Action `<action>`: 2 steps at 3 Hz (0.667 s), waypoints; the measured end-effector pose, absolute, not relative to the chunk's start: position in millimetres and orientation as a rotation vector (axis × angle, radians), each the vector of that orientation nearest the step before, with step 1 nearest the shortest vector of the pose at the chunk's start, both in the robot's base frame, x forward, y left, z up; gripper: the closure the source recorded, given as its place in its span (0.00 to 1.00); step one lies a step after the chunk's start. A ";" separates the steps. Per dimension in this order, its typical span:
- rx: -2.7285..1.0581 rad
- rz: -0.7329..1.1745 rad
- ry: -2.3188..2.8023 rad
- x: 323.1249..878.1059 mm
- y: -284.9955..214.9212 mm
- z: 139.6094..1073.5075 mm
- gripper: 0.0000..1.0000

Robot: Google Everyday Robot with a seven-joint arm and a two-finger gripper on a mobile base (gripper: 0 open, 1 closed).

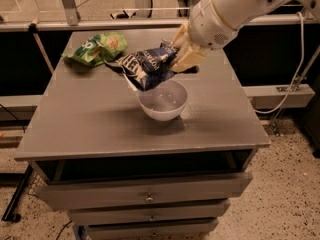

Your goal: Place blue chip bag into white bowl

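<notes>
I have the gripper (pixel 176 54) hanging over the table (pixel 90 121), above and just behind the bowl (pixel 162 112). Its jaws are pinched shut on the right end of the blue bag (pixel 144 66). The bag sticks out leftward from the fingers, off the table, and its lower corner dips over the bowl's back-left rim. I cannot tell whether it touches the rim. Nothing lies in the bowl.

My worry is the overhang. Most of the bag sits left of the bowl's centre and it looks wider than the bowl, so letting go here would probably leave it draped on the rim. From there it could slide onto the table. If I lower it as it hangs, the stiff foil could catch the rim and shove or tip the bowl (it looks light). I'd want the bag's middle over the bowl first. The green bag (pixel 97 46) lies well apart at the far left corner and should not interfere.
</notes>
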State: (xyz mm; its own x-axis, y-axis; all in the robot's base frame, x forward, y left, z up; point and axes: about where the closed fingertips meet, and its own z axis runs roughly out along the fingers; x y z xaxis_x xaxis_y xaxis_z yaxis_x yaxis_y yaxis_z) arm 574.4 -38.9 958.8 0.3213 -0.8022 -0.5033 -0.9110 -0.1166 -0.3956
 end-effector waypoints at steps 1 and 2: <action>-1.948 0.230 1.532 569.4 -32.2 950.9 1.00; -1.941 0.233 1.586 566.8 -33.0 939.7 1.00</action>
